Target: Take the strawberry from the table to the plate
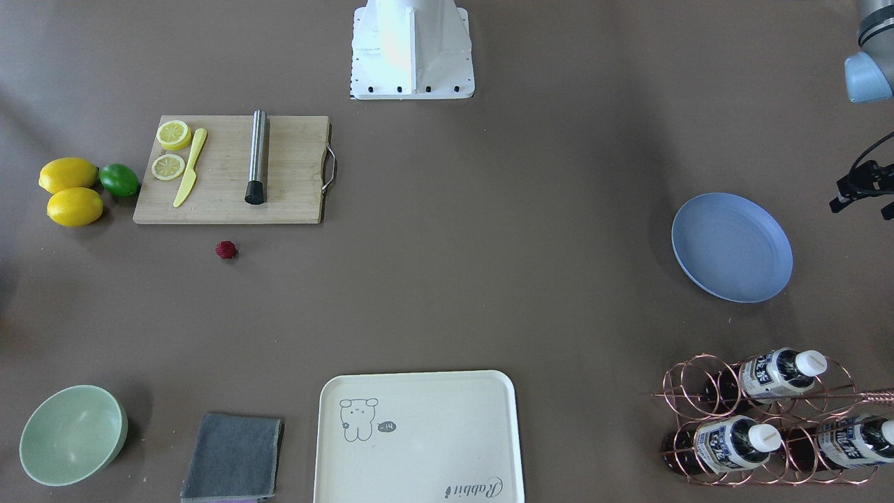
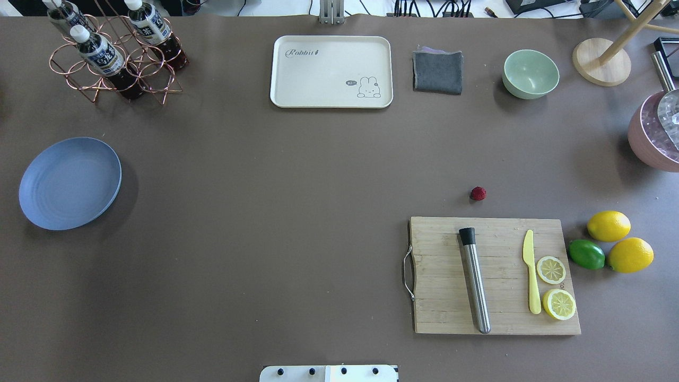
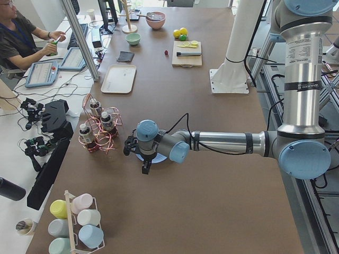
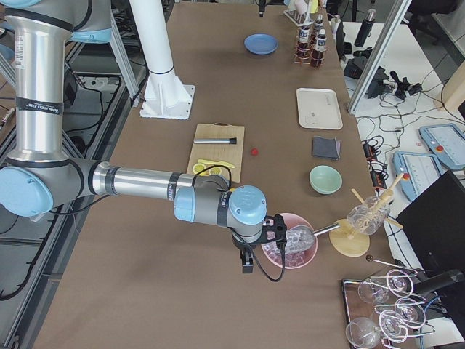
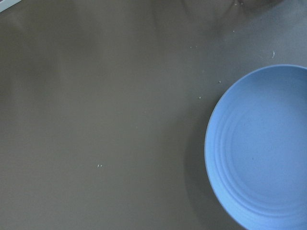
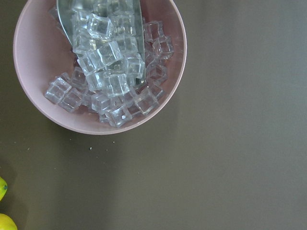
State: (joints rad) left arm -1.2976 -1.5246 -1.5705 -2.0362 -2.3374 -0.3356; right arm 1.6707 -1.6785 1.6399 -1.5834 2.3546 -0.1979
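Strawberry (image 2: 478, 193) not picked yet, both my grippers well apart from it.
Risks, as I judge them: it is tiny and round, so an off-centre pinch could roll it or squirt it out. It sits just beyond the far edge of the board (image 2: 493, 276), so a low approach could clip that. The plate (image 2: 70, 183) is at the left end, so on that long carry a weak hold could drop it. The strawberry lies on the bare table (image 2: 297, 212), right of centre. My right gripper (image 4: 246, 269) hangs just beside the ice bowl (image 6: 176, 57) at the right end, with the strawberry well to its left. My left gripper (image 3: 144, 168) hovers by the plate, with the strawberry far off to its right. Both grippers' fingers are spread.
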